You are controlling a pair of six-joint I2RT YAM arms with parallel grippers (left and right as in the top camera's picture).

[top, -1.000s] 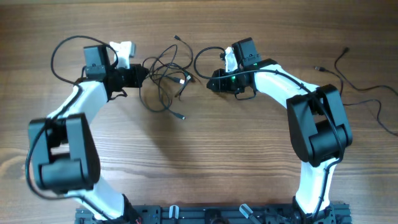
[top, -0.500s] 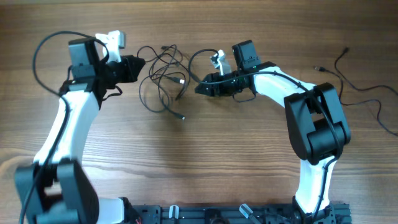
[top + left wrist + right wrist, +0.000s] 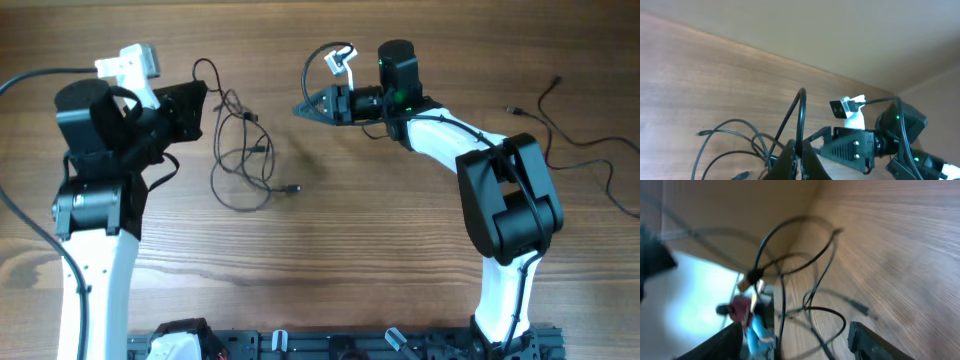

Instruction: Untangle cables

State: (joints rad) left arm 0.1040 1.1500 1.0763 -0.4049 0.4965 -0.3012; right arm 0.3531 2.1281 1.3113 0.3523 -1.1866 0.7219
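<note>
The cables [image 3: 243,160] are thin black cords in a loose bunch left of the table's middle, one plug end [image 3: 292,188] lying at the right of the bunch. My left gripper [image 3: 200,95] is raised above the wood and shut on one strand, which loops up over the fingertips. In the left wrist view that strand [image 3: 801,115] runs up from between the closed jaws of the left gripper [image 3: 801,156]. My right gripper [image 3: 303,108] points left, open, a short way from the bunch. In the right wrist view the cables [image 3: 785,270] show blurred beyond the spread jaws of the right gripper [image 3: 795,345].
A separate thin black cord [image 3: 575,150] trails over the far right of the table. The right arm's own thicker cable [image 3: 318,62] loops above its wrist. A black rail [image 3: 340,345] runs along the front edge.
The left arm has risen and swung left, dragging the bunch left with its strand. The right gripper has opened wider and drawn back and up, now apart from the cords.
</note>
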